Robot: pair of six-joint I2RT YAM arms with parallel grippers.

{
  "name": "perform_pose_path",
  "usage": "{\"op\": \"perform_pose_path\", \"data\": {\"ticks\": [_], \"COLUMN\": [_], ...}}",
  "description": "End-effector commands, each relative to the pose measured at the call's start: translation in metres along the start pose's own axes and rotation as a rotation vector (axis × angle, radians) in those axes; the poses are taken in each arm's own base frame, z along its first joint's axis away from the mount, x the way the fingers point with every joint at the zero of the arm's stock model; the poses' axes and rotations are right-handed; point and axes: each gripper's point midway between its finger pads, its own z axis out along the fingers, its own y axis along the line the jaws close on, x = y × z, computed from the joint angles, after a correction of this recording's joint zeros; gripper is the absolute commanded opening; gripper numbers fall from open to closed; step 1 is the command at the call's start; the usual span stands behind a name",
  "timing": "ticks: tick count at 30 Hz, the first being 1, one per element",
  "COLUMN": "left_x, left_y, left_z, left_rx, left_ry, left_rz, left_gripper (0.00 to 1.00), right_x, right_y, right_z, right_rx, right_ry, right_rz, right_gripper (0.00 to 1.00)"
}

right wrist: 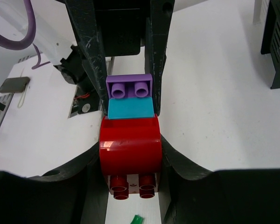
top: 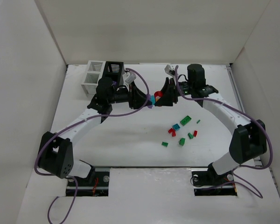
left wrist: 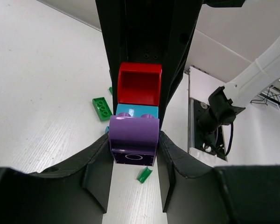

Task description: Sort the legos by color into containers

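A stack of three joined legos hangs above the table's middle: a purple brick [left wrist: 133, 137], a teal brick [left wrist: 136, 111] and a red brick [left wrist: 140, 84]. My left gripper [left wrist: 133, 155] is shut on the purple end. My right gripper [right wrist: 130, 164] faces it and is shut on the red brick [right wrist: 129, 149], with teal [right wrist: 129, 108] and purple [right wrist: 129, 87] beyond. From above, the two grippers meet at the stack [top: 152, 99]. The containers stand at the back left, one white [top: 94, 77] and one black [top: 114, 70]. Loose legos lie at right of centre, among them a green one [top: 185, 120], a teal one [top: 176, 126] and a red one [top: 171, 132].
To the front right of the stack lie a flat green brick [left wrist: 102, 108] and a small green piece [left wrist: 144, 175]. The black container's corner [right wrist: 276, 37] shows at the right wrist view's upper right. White walls close in the table at the left, back and right.
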Motion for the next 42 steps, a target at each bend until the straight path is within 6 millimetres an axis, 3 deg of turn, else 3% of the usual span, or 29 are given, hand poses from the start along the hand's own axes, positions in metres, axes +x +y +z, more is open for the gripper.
{"op": "perform_pose_path", "data": {"ticks": [1, 8, 14, 18, 21, 23, 24, 26, 30, 31, 33, 34, 37, 42], "left_x": [-0.017, -0.014, -0.016, -0.023, -0.039, -0.046, -0.05, -0.058, -0.062, -0.067, -0.064, -0.074, -0.075, -0.074], "left_y": [-0.021, -0.002, -0.002, 0.018, 0.046, 0.073, 0.079, 0.104, 0.121, 0.119, 0.122, 0.119, 0.123, 0.126], "left_z": [-0.009, -0.028, -0.035, -0.042, -0.058, -0.081, -0.092, -0.128, -0.171, -0.177, -0.186, -0.19, -0.203, -0.204], "left_rx": [0.042, -0.055, -0.082, -0.196, -0.352, -0.51, -0.57, -0.814, -1.08, -1.107, -1.168, -1.18, -1.258, -1.271], "left_ry": [-0.043, -0.045, -0.056, -0.077, -0.137, -0.202, -0.232, -0.314, -0.378, -0.389, -0.39, -0.416, -0.426, -0.421], "left_rz": [0.115, 0.109, 0.133, 0.076, 0.012, -0.104, -0.135, -0.21, -0.243, -0.229, -0.239, -0.224, -0.241, -0.246], "left_gripper": [0.01, 0.01, 0.01, 0.01, 0.01, 0.0, 0.0, 0.0, 0.0, 0.0, 0.0, 0.0, 0.0, 0.0], "right_x": [-0.022, -0.027, -0.03, -0.032, -0.042, -0.043, -0.055, -0.05, -0.058, -0.065, -0.061, -0.066, -0.065, -0.063], "right_y": [-0.002, -0.012, -0.009, -0.023, -0.028, -0.047, -0.048, -0.071, -0.089, -0.088, -0.099, -0.099, -0.105, -0.113], "right_z": [-0.007, -0.042, -0.046, -0.046, -0.034, -0.028, -0.021, -0.017, 0.01, 0.015, 0.022, 0.027, 0.03, 0.029], "right_rx": [0.022, 0.107, 0.106, 0.165, 0.226, 0.316, 0.33, 0.378, 0.358, 0.348, 0.375, 0.377, 0.4, 0.46], "right_ry": [-0.033, -0.067, -0.073, -0.076, -0.072, -0.058, -0.06, -0.039, -0.023, -0.025, -0.013, -0.016, -0.009, -0.002], "right_rz": [-0.079, -0.073, -0.084, -0.038, -0.049, -0.027, -0.045, 0.008, 0.015, 0.003, 0.016, 0.002, 0.008, 0.015], "right_gripper": [0.0, 0.0, 0.0, 0.0, 0.0, 0.0, 0.0, 0.0, 0.0, 0.0, 0.0, 0.0, 0.0, 0.0]}}
